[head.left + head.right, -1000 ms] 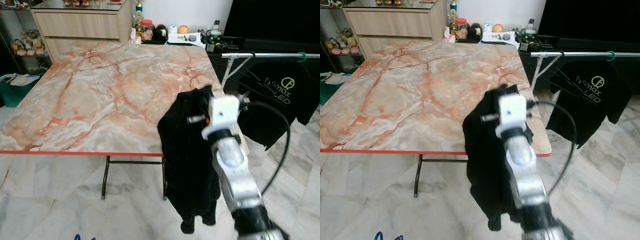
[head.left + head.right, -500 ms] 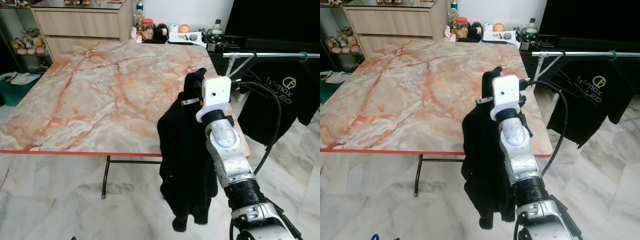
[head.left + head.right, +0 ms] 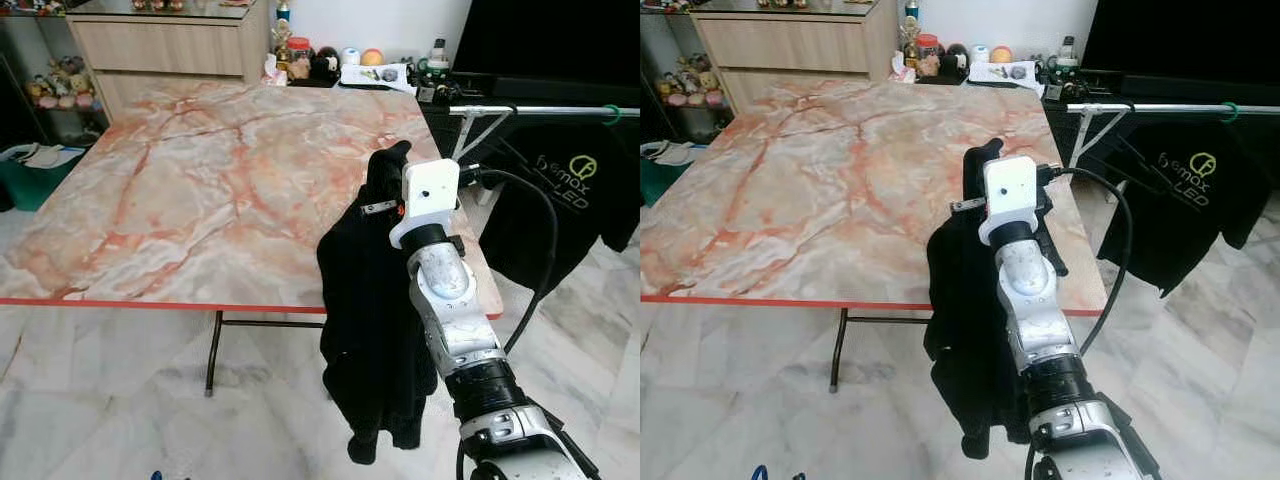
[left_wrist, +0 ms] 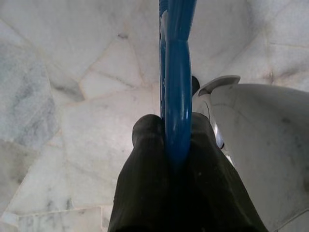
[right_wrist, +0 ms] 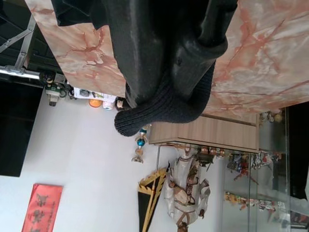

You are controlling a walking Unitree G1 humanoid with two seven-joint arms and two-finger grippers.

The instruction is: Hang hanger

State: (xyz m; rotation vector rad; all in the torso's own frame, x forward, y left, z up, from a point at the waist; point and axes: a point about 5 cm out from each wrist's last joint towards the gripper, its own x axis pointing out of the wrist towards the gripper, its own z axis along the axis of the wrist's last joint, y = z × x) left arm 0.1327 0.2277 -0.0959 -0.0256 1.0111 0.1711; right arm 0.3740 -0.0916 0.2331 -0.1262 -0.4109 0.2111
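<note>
Mostly sweater (image 3: 370, 300) hides right claw (image 5: 193, 58).

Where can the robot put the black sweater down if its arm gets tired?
The marble table is bare from its red front edge back to the clutter by the wall. The right gripper holds the black sweater at the table's right edge. Beyond it, the rail with a black T-shirt crowds things.

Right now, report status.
Right gripper shut on black sweater, raised at table edge. Left gripper shut on blue hanger. Rail ahead.
</note>
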